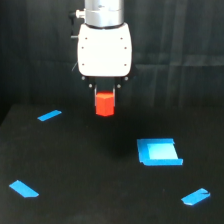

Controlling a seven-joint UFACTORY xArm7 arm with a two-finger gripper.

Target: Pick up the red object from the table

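Observation:
The red object (105,104) is a small stubby red-orange block held between the fingers of my white gripper (105,95), near the top middle of the exterior view. The gripper is shut on it and the block hangs clear above the black table (90,175). The fingers are thin and pale against the dark background, with only the top of the block tucked between them.
Flat blue pieces lie on the table: a thin strip (49,115) at the exterior view's left, a larger square piece (159,152) at the right, a small piece (23,188) at lower left and another (195,197) at lower right.

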